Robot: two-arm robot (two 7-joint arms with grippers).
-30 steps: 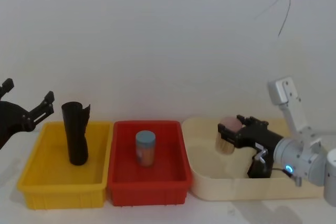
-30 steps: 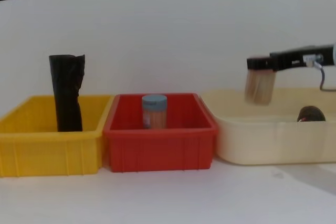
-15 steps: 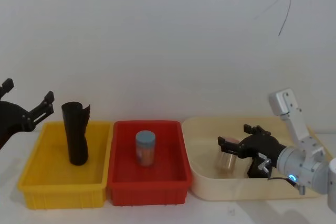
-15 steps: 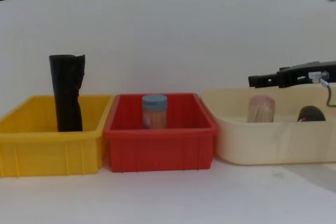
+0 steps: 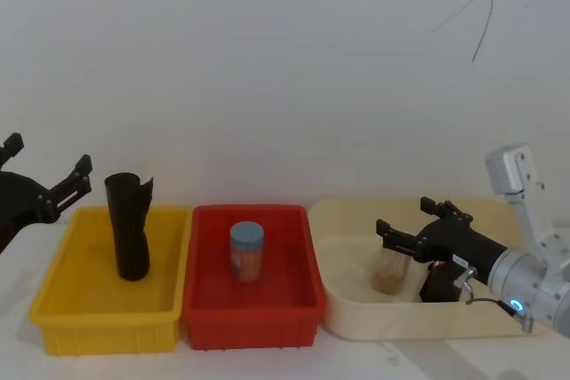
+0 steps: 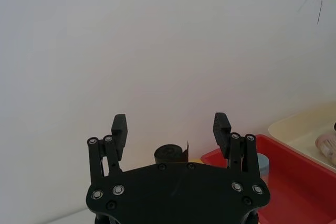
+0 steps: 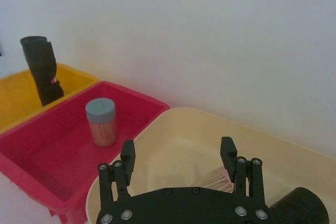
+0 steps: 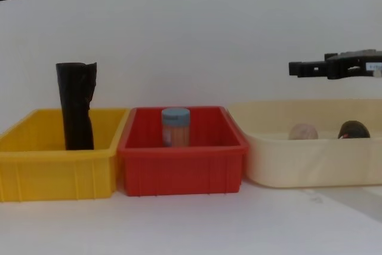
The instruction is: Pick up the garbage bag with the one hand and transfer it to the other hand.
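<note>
In the yellow bin: garbage bag, a black roll standing upright toward the back, top well above the rim. Loose flap at its upper edge. Small red mark on its side in the right wrist view. Nothing touches it.
Yellow bin, place: 9 o'clock of the red bin, walls touching or nearly so.
Left gripper: up in the air at about 9 o'clock of the garbage bag, out past the yellow bin's outer edge and apart from the roll. Fingers spread wide, nothing between them. In its own wrist view the roll's top sits low between the two fingers, farther off.
Red bin, contents: one jar with a blue lid, upright, near the middle.
Cream tub: 3 o'clock of the red bin, close beside it.
Right gripper: over the cream tub, raised clear of its rim in the chest view, pointing toward 9 o'clock. Fingers wide apart and empty. Blue light on the wrist.
Tub contents: a pale jar of sticks tipped over on the floor of the tub, below the right gripper's fingers and not touched by them; a dark round thing just beside it at 3 o'clock, what it is cannot be told.
Garbage bag to right gripper: well apart, the whole red bin between them.
</note>
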